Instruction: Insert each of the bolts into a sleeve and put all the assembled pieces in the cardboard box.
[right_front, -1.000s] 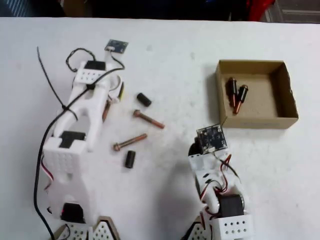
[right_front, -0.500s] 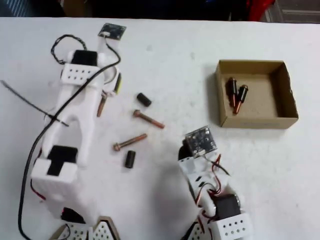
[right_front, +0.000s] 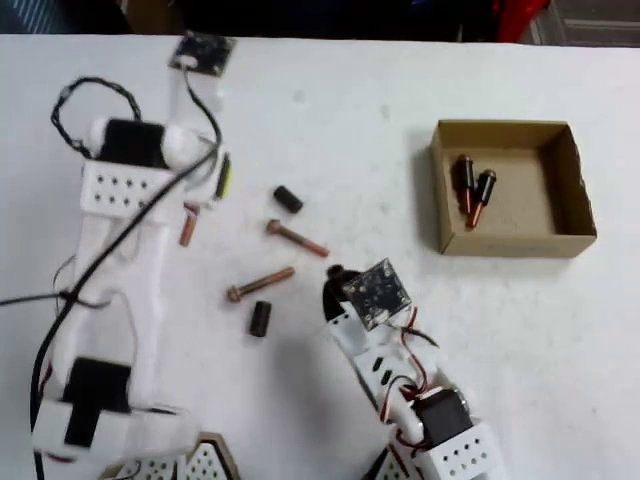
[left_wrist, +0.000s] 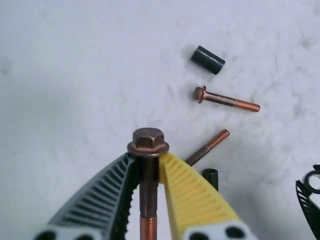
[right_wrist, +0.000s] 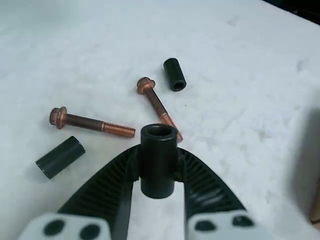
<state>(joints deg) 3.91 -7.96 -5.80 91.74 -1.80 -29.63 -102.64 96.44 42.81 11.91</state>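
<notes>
a: table (right_front: 400, 100), white, carries all parts.
b: cardboard box (right_front: 525, 200), right of high view, two assembled pieces (right_front: 472, 190) inside.
c: left gripper (left_wrist: 148, 157), jaws pinched on held bolt (left_wrist: 148, 142) just under head.
d: right gripper (right_wrist: 158, 150), jaws clamped round held sleeve (right_wrist: 158, 135), bore exposed; well apart from c.
e: loose bolts (right_front: 297, 238), (right_front: 260, 283) and loose sleeves (right_front: 288, 198), (right_front: 260, 318) on table between arms.
Risk: bolt likely pivots in narrow grip or meets bore off-axis, catches on rim, drops among loose parts.

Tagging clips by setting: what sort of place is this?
Probably a robotics lab or workshop bench: two small white arms at a plain white table, loose bolts and sleeves as practice parts, and a cardboard box to collect them.
</notes>
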